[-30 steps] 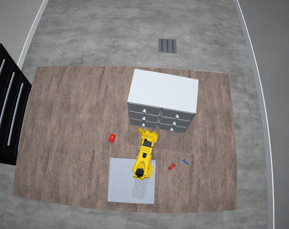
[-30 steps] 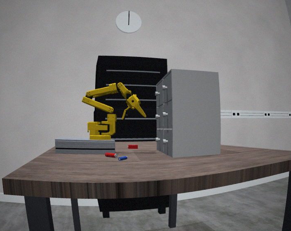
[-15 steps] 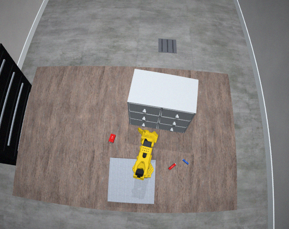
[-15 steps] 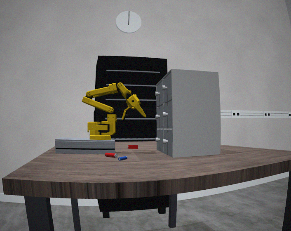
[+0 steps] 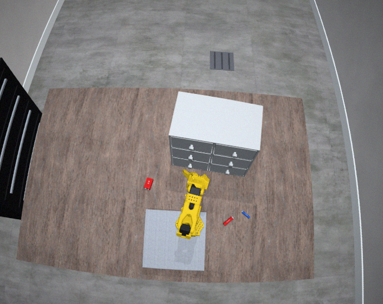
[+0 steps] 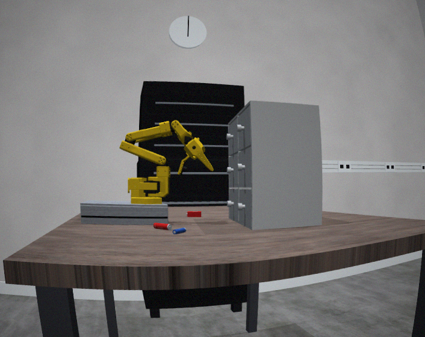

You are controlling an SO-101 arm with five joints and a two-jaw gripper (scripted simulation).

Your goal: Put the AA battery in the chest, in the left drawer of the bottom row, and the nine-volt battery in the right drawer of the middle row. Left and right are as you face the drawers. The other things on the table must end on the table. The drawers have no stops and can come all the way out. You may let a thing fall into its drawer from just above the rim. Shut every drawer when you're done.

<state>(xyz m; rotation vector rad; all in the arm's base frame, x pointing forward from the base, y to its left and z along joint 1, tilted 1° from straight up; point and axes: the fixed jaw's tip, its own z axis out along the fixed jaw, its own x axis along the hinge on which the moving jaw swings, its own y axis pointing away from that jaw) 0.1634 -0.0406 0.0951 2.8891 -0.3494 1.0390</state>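
The grey chest point(image 5: 214, 131) stands on the wooden table with its six drawers shut; it also shows in the side view point(image 6: 274, 165). The bottom left drawer's knob point(image 5: 189, 165) and the middle right drawer's knob point(image 5: 230, 163) face my arm. A flat red nine-volt battery point(image 5: 148, 183) lies left of my arm, also in the side view point(image 6: 194, 213). A red cylinder battery with a silver tip point(image 5: 228, 221) point(image 6: 162, 225) and a smaller blue one point(image 5: 246, 214) point(image 6: 179, 230) lie to the right. My gripper point(image 5: 193, 175) point(image 6: 195, 171) is half open and empty, in the air at middle-row height, short of the left column.
My arm's base sits on a grey plate point(image 5: 174, 239) near the table's front edge. A black cabinet point(image 5: 8, 137) stands off the table to the left. The table edge curves close in front of the two cylinder batteries in the side view.
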